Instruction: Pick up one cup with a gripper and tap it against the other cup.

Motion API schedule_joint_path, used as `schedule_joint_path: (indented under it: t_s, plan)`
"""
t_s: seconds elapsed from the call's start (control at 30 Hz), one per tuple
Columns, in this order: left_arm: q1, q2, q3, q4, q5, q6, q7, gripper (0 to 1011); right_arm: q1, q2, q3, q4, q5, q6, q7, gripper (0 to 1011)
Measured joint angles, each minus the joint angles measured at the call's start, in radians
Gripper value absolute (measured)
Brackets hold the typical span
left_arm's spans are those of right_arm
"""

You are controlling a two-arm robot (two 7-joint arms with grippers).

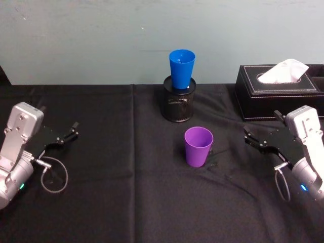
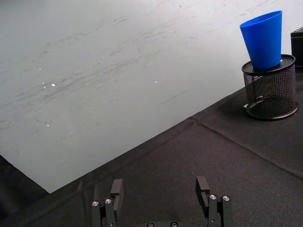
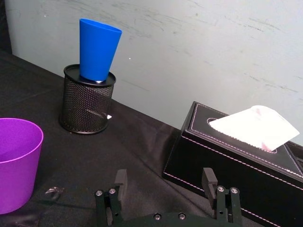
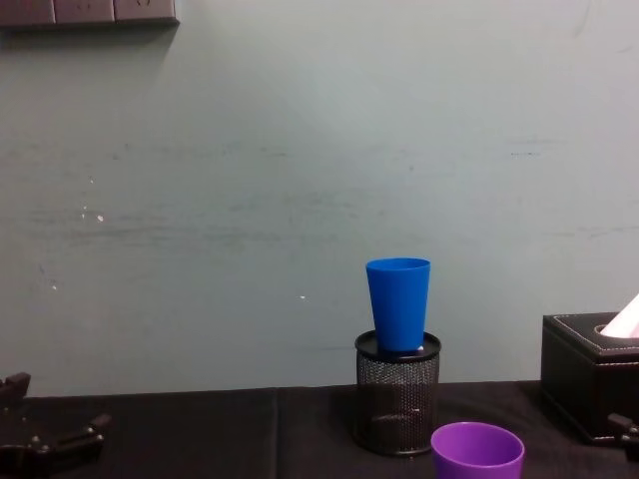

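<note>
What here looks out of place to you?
The bright blue tapered plastic cup stands perched on top of the black mesh cylindrical holder, not on the black tablecloth like the purple plastic cup. Nothing looks spilled or damaged.

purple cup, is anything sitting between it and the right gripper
Nothing visible does. Only bare black tablecloth lies between the purple cup and the open right gripper; the tissue box sits farther back.

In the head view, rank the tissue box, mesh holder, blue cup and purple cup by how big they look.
1. Tissue box, clearly largest.
2. Black mesh holder.
3. Blue cup and purple cup: too alike to rank, and the purple one stands nearer the camera.
</note>
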State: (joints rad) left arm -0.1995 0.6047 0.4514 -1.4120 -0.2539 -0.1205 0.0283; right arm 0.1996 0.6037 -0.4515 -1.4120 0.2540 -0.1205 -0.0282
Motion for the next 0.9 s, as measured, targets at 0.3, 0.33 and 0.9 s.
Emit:
schedule_joint_path:
  t_s: [0.3,0.33,0.9]
  plan:
    - [0.0,0.0,0.0,0.0,0.0,0.0,0.0,1000,0.0,0.001,0.0,0.0,0.0,0.0,0.0,1002]
    - [0.0,0.0,0.0,0.0,0.0,0.0,0.0,1000,0.0,0.001,0.0,0.0,0.0,0.0,0.0,1002]
    - [0.0,0.0,0.0,0.0,0.0,0.0,0.0,1000,0.0,0.001,0.0,0.0,0.0,0.0,0.0,1002]
